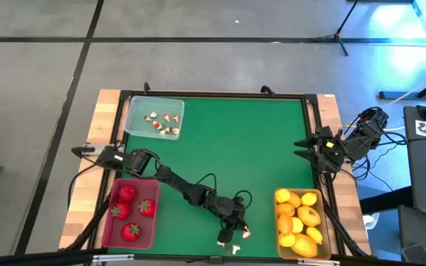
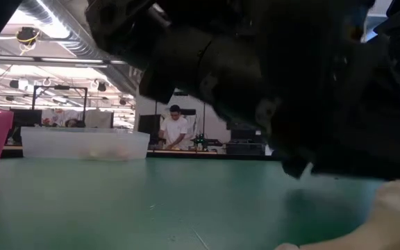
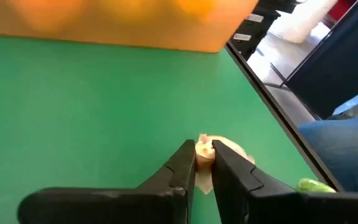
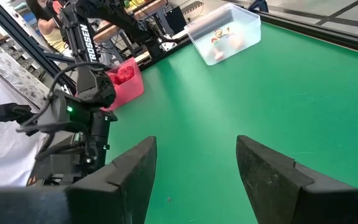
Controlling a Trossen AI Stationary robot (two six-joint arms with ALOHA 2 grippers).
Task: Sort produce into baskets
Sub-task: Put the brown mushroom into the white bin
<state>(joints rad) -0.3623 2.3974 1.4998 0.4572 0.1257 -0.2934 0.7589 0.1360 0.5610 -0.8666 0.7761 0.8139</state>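
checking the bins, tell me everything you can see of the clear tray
The clear translucent plastic tray is a shallow rectangle with rounded corners, sitting flat at the far left corner of the green mat. It holds several tiny white-and-red bits, gathered toward one side. Neither hand is near it, and nothing else touches it.

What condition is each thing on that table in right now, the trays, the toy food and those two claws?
Left gripper: shut on a small pale bit.
Right gripper: open, empty, at the table's right edge.
Pink tray: holds four strawberries.
Yellow tray: full of lemons and orange oval fruits.
Clear tray: holds several white-and-red bits.
Loose bits: lying on the mat.
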